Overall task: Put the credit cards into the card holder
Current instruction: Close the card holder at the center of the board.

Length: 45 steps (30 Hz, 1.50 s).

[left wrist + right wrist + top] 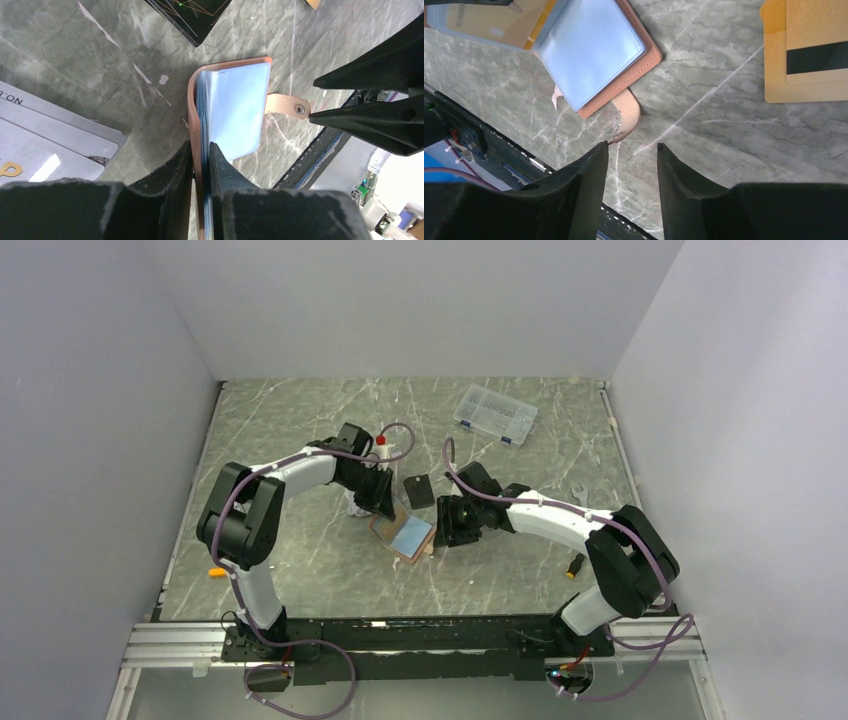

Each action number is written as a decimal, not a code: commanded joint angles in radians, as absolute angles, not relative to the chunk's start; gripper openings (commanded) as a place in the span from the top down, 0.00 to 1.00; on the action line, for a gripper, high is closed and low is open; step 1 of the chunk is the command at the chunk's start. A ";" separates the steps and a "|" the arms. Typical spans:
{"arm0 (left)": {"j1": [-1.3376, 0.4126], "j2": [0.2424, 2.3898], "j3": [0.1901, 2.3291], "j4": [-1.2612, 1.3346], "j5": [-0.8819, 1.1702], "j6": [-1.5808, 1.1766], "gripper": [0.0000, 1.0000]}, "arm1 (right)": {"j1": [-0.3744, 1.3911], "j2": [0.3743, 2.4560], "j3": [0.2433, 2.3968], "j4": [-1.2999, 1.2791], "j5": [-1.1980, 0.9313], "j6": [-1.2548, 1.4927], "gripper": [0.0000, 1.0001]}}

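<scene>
The tan stitched-leather card holder (405, 535) lies open at the centre of the top view, its glossy pale-blue plastic sleeves (235, 112) fanned out. At bottom centre of the left wrist view, the left gripper (201, 150) pinches the leather cover and sleeves in a narrow grip. The holder's long side runs straight up that frame, with its snap strap (287, 104) pointing right. The right gripper (633, 150) stands apart and empty over the veined grey-green marble table (724, 130). Stacked matte orange-gold cards (809, 30), the upper one with a black stripe, lie flat at upper right.

Showing tan-brown stitched leather around pale blue pockets on the card holder (589, 55); carrying a black stripe across orange-gold on the credit cards (806, 30); running white veins through grey-green marble on the counter (724, 140).
</scene>
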<state>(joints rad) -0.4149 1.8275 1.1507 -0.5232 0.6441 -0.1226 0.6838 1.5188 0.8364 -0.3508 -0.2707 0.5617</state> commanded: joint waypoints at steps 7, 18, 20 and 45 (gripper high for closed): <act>-0.498 1.774 1.229 -0.576 0.513 -0.090 0.85 | 0.689 1.543 0.794 -0.336 -0.256 0.593 0.78; -0.589 1.815 1.332 -0.636 0.399 -0.077 0.85 | 0.686 1.526 0.713 -0.304 -0.255 0.623 0.93; -0.596 1.825 1.341 -0.648 0.386 -0.074 0.85 | 0.684 1.521 0.701 -0.299 -0.252 0.624 0.92; -0.743 1.873 1.403 -0.691 0.437 -0.087 0.01 | 0.558 1.488 0.572 -0.097 -0.390 0.649 0.90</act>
